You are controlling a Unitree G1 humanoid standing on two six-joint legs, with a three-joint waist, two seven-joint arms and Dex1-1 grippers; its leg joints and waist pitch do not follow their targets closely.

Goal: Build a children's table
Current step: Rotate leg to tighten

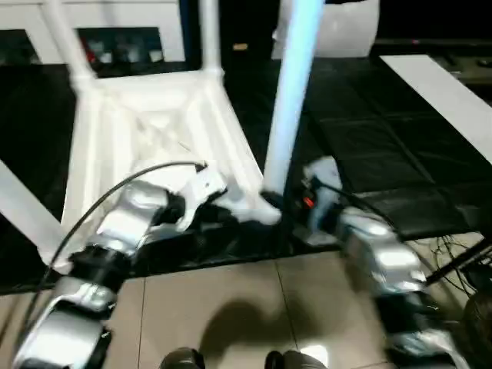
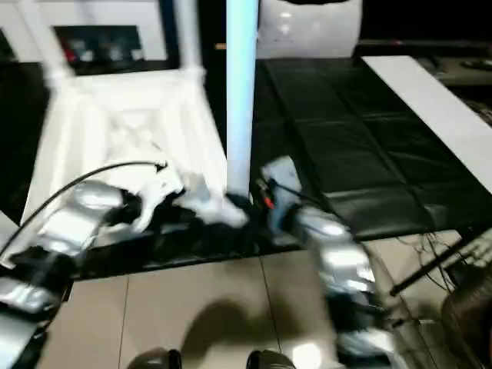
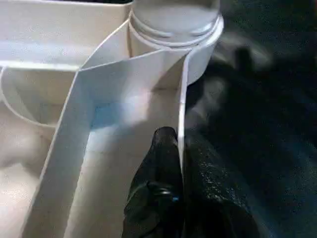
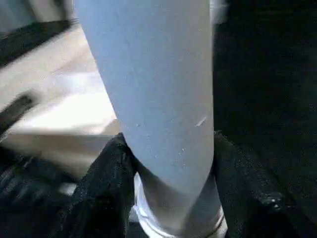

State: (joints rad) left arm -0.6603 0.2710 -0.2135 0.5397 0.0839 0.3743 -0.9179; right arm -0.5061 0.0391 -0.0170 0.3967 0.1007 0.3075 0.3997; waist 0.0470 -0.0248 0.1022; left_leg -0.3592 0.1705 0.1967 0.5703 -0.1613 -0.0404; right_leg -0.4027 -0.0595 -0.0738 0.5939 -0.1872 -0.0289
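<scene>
Gripping leg (image 4: 158,99), right fingers (image 4: 101,191); left fingers (image 3: 158,168) seemingly pinch rim (image 3: 181,129).

Head pair looks down over the table top (image 1: 154,123); wrist cameras sit close.

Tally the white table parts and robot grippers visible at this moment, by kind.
Table tops: 1
Legs standing in corner sockets: 4 (near left, near right, far left, far right)
Grippers: 2 (left gripper, right gripper)
Total: 7
</scene>
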